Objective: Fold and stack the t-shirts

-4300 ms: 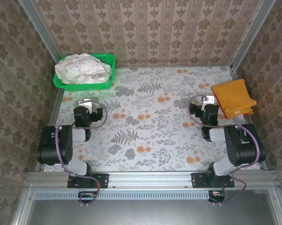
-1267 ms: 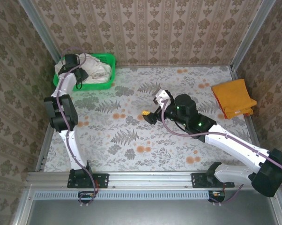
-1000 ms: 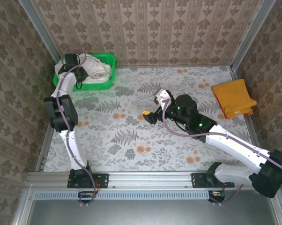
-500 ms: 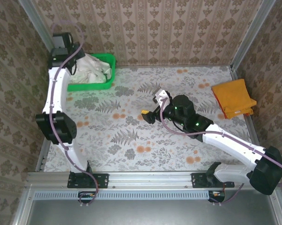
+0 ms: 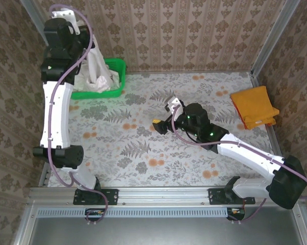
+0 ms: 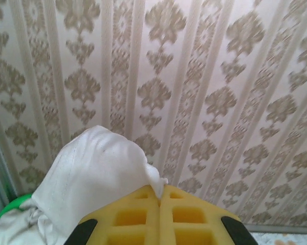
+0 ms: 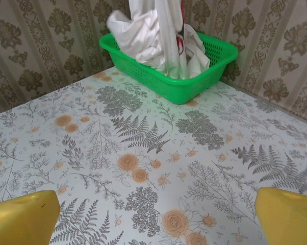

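Two grippers are noted. The left gripper (image 6: 160, 194) is fully closed, its yellow pads (image 6: 128, 217) pressed together on a fold of an off-white t-shirt (image 6: 92, 173). This shirt is held high against the back wall and hangs down into the green basket (image 5: 118, 69). A red print (image 7: 181, 40) is seen where the hanging cloth meets the heap below. The right gripper (image 7: 154, 214) is spread wide and holds nothing; it is poised well above the middle of the table, pointed toward the basket.

One basket is counted, at the far left corner, with a heap of off-white cloth (image 5: 105, 81) in it; the number of shirts in the heap cannot be told. One orange t-shirt (image 5: 254, 106) is laid folded at the far right edge, well apart from both grippers.

The table (image 5: 143, 148) is covered in a pale fern-and-flower print. It is enclosed by walls of striped damask wallpaper (image 5: 169, 30), and a metal rail (image 5: 163, 195) carries both arm bases at the near edge.
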